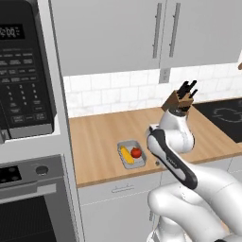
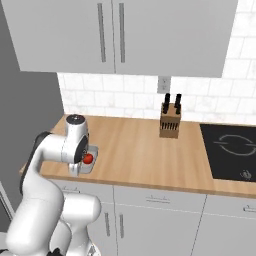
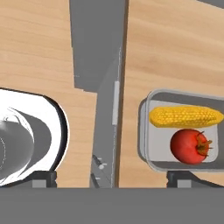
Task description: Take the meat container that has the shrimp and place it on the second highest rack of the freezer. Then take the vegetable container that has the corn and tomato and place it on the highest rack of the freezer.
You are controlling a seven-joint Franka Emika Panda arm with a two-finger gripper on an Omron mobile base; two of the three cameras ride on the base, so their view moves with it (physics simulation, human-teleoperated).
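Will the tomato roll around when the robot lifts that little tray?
Probably a bit. The tomato is round and lies loose in the vegetable container, so tilting may roll it. The corn beside it and the raised rim should likely keep it inside.

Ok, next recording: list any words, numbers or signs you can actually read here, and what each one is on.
"0:00", roughly: pale digits on the microwave display; blurred, so the exact reading is uncertain.
Microwave keypad: rows of pale button labels, too small and blurred to read.
Oven control panel: faint marks, unreadable.
Cooktop: circular burner markings only, no text.
Vegetable container, corn, tomato, knife block: no labels.
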